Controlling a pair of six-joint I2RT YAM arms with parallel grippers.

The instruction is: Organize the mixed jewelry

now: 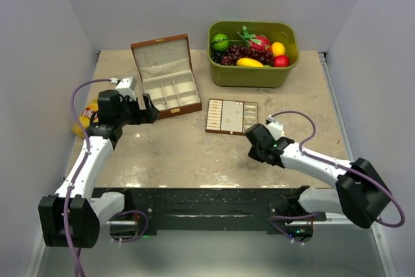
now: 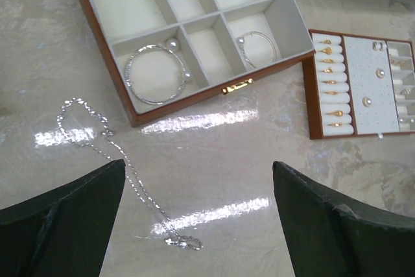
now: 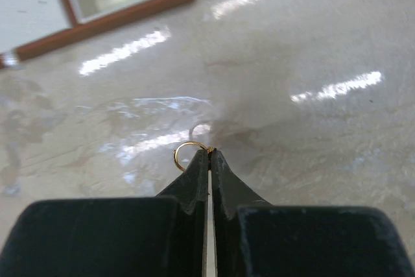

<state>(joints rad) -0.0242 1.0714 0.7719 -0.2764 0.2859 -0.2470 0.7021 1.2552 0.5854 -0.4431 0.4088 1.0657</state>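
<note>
gold ring (image 3: pixel 187 143) — between the tips of the right pincer (image 3: pixel 209 153), tight in its grasp

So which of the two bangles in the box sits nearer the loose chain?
The larger bangle, in the corner compartment closest to the chain. The smaller bangle lies beyond an empty compartment.

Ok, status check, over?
Left gripper open over loose chain. Right gripper shut on gold ring. Two bracelets in box. Nothing blocking.
</note>
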